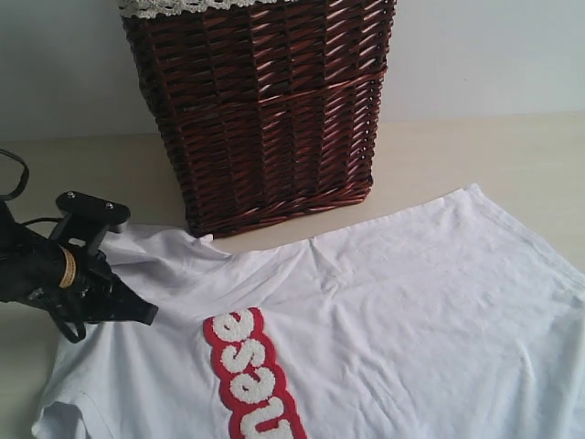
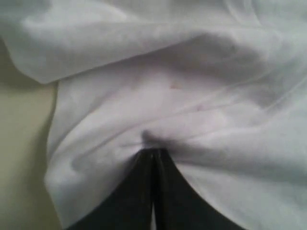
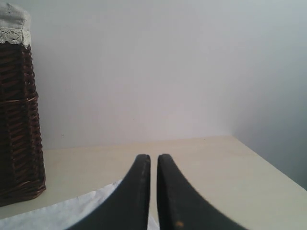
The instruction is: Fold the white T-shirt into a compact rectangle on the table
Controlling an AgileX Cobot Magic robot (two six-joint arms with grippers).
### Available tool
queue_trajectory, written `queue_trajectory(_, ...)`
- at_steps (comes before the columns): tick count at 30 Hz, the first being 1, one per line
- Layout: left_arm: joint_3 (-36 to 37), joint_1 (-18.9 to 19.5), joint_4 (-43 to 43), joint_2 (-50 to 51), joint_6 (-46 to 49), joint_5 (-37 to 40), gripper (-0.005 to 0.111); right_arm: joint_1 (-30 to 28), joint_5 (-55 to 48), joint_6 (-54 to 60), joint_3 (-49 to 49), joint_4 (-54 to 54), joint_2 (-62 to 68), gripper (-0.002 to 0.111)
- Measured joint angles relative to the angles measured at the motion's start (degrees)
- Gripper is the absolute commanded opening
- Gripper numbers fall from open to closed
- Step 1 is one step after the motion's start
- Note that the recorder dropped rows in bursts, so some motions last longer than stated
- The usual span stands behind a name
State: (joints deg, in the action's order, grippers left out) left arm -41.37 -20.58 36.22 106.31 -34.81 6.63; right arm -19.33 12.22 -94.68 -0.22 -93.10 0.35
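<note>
Exterior view: at the far left a strip of bare table (image 1: 55, 165) runs beside the shirt's left edge, and the left arm lies low across it. The left gripper (image 1: 146, 315) is pressed together, its tip down on the white T-shirt (image 1: 393, 302) just inside that edge. In the left wrist view the cloth wrinkles in toward the closed tips, which pinch a small pucker of it. A folded-over flap of fabric lies beyond, with pale tabletop showing past the shirt's border.

The shirt lies spread on the near half of the table and runs out of the picture at the near side and on the right. Its far edge passes just beside the foot of the dark wicker basket (image 1: 265, 110), which stands at the far middle and has a lace trim (image 1: 183, 7) at its rim. Right of the basket the tabletop lies bare back to the wall (image 1: 484, 55). One shirt corner reaches into that space, and its edge slants nearward to the right.

The cloth is plain white with soft creases. A red patch (image 1: 251, 370) bears fuzzy white letters and sits left of centre, running off the near edge.

The right gripper (image 3: 153, 160) appears only in its wrist view. Its jaws stand almost together with a thin slit and nothing between them. It is raised over a shirt corner, with bare table all the way to the right-hand table edge.
</note>
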Motion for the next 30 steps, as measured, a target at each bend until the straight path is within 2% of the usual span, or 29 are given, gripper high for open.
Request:
queue_trajectory(6,1.3,1.0,0.6,-5.2,-7.4,2.3,0.000,0.0,0.0,0.0,0.0,0.0,0.0,0.008)
queue_trajectory(12,1.4,1.2,1.4,-19.1,-8.3,4.0,0.000,0.0,0.0,0.0,0.0,0.0,0.0,0.008)
queue_trajectory(18,1.4,1.2,5.2,-29.8,-8.3,9.8,0.000,0.0,0.0,0.0,0.0,0.0,0.0,0.008)
queue_trajectory(22,1.4,1.2,5.8,-33.6,-8.3,13.6,0.000,0.0,0.0,0.0,0.0,0.0,0.0,0.008)
queue_trajectory(30,1.6,1.2,6.1,-35.0,-8.3,14.3,0.000,0.0,0.0,0.0,0.0,0.0,0.0,0.008)
